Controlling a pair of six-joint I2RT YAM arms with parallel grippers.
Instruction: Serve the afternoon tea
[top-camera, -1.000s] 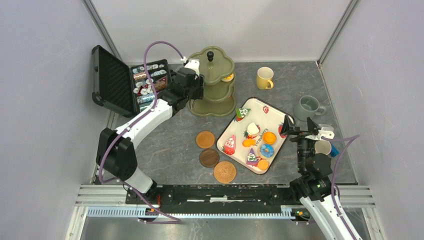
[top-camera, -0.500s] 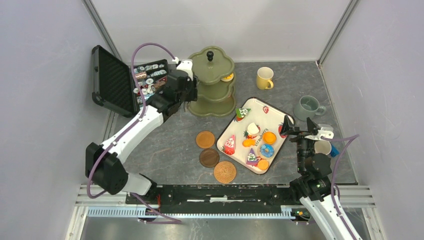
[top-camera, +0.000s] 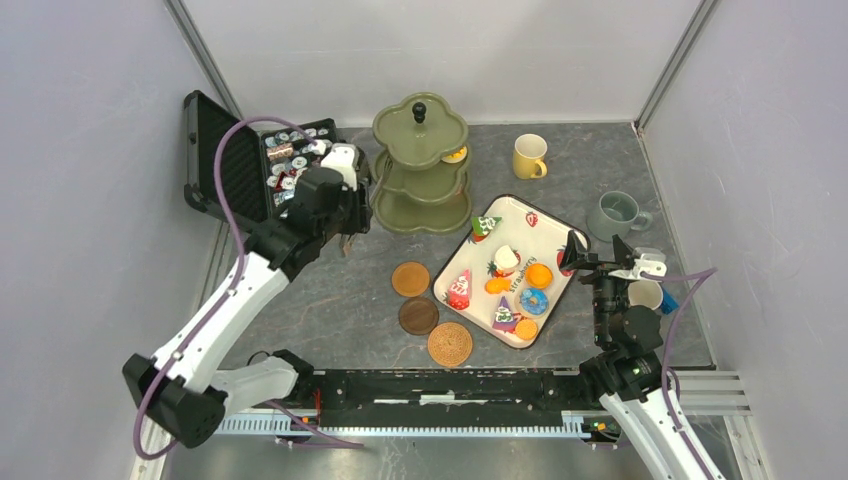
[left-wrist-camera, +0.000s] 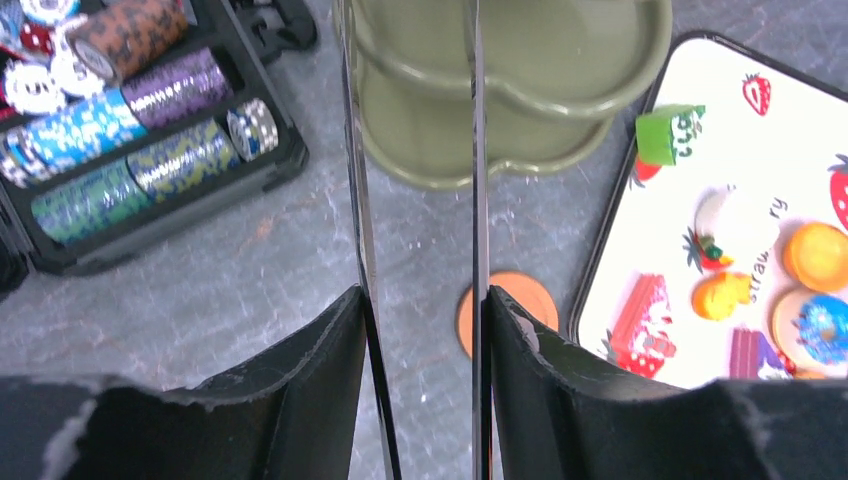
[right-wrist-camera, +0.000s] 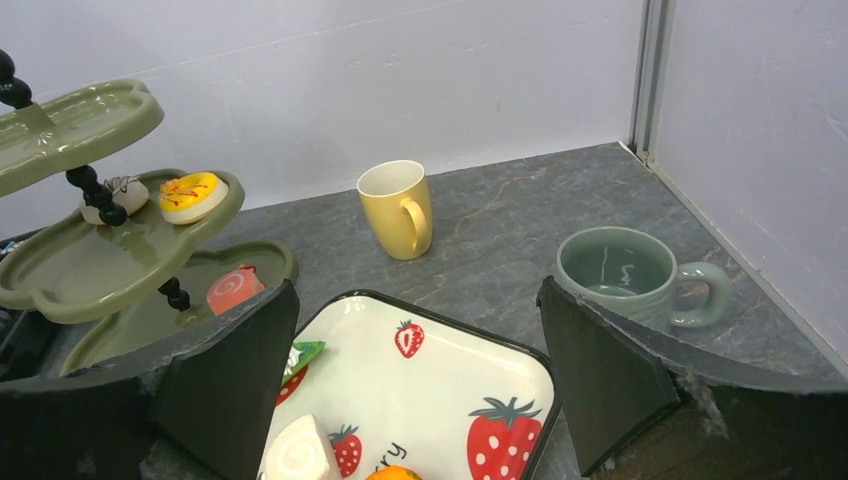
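The olive-green three-tier stand (top-camera: 420, 165) stands at the back and holds a yellow tart (right-wrist-camera: 190, 195) and a pink roll (right-wrist-camera: 235, 288). The strawberry tray (top-camera: 545, 240) holds several toy cakes and a blue donut (top-camera: 534, 301). Three brown coasters (top-camera: 418, 316) lie left of the tray. The yellow mug (top-camera: 528, 156) and grey-green mug (top-camera: 615, 212) stand at the back right. My left gripper (top-camera: 345, 238) (left-wrist-camera: 425, 300) is left of the stand, closing on thin metal tongs (left-wrist-camera: 480, 150). My right gripper (top-camera: 598, 255) (right-wrist-camera: 415, 300) is open and empty over the tray's right edge.
The open black case of poker chips (top-camera: 260, 170) sits at the back left, close behind my left wrist. A pale mug (top-camera: 645, 295) is partly hidden beside my right arm. Grey walls close the table on three sides.
My left gripper has drawn back from the stand, moving left and toward the near side. The right arm has not moved.
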